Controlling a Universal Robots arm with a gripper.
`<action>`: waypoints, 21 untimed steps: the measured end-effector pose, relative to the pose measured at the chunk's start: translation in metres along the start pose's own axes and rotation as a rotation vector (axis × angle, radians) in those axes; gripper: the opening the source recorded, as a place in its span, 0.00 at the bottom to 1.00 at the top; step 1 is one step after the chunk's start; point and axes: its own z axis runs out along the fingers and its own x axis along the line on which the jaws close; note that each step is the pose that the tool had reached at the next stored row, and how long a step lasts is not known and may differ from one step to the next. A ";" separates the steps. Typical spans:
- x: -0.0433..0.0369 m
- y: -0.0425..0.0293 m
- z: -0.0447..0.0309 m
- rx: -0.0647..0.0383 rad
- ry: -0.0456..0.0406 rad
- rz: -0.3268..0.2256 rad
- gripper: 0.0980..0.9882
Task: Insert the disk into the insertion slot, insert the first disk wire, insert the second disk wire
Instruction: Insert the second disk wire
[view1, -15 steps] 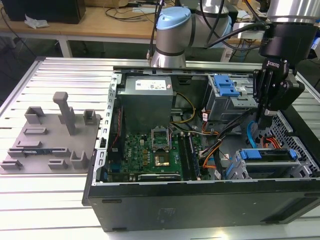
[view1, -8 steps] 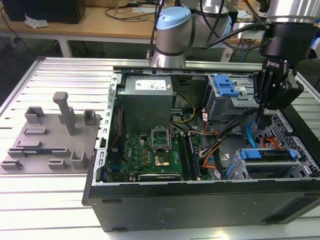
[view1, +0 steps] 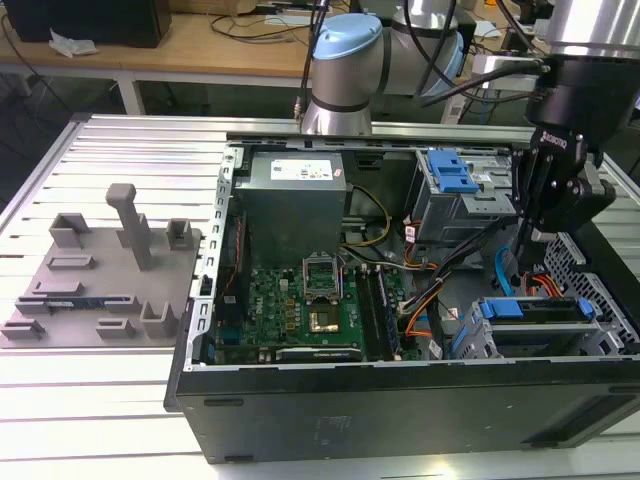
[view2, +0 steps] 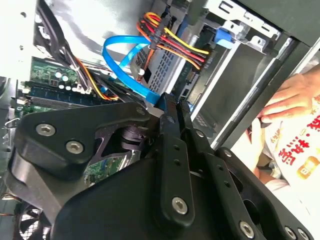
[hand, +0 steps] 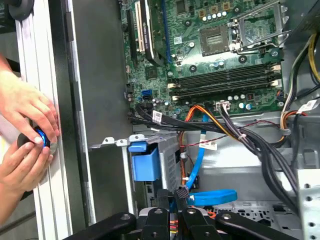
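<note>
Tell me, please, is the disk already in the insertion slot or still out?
In: the disk sits inside the insertion slot, its blue carrier handle flush at the front.

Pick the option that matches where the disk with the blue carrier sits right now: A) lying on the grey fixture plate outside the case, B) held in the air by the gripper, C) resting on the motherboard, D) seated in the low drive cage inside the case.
D: in the exterior view the disk sits with its blue handle in the low grey insertion slot, below the gripper.
</note>
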 end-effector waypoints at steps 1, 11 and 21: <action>0.0027 -0.0003 0.0010 0.000 -0.0045 0.000 0.07; 0.0273 -0.0050 0.0100 -0.014 -0.1432 -0.004 0.07; 0.0432 -0.0145 0.0176 -0.019 -0.1882 -0.011 0.07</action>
